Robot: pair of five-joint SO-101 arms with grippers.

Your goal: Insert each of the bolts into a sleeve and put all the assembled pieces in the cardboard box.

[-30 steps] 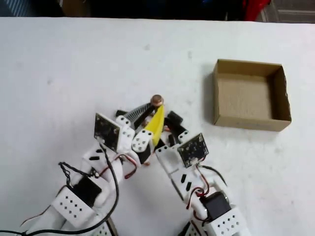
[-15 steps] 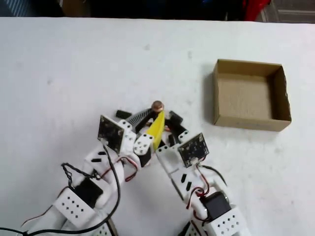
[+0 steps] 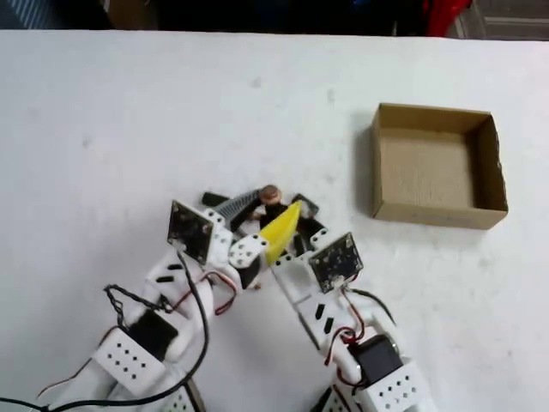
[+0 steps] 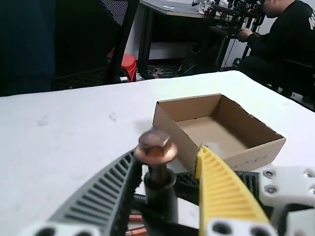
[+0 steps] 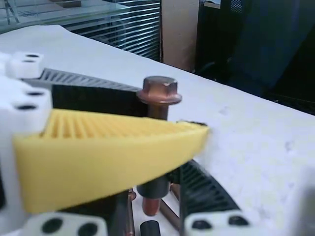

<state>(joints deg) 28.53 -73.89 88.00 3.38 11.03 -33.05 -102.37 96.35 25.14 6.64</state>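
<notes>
A copper bolt [image 3: 270, 192] stands upright with its shank in a black sleeve [image 4: 160, 194], head on top. My left gripper [image 4: 170, 155] is open around it. Its grey finger [image 4: 106, 194] touches the bolt and its yellow finger [image 4: 221, 191] stands a little apart. In the right wrist view the bolt [image 5: 159, 91] rises behind that yellow finger [image 5: 108, 152], and the sleeve [image 5: 153, 188] sits between my right gripper's black fingers [image 5: 199, 189]. My right gripper [image 3: 296, 210] is shut on the sleeve. The cardboard box [image 3: 433, 213] lies to the right, with nothing inside.
Loose copper bolts [image 5: 165, 214] and a black sleeve [image 5: 147, 228] lie on the white table [image 3: 129, 112] under the grippers. Another black sleeve [image 3: 213, 199] lies just left of the grey finger. Both arms crowd the table's near middle.
The bolt has come down and toward the arms, into the sleeve. My left gripper's yellow finger has swung away from the bolt, letting it go.
</notes>
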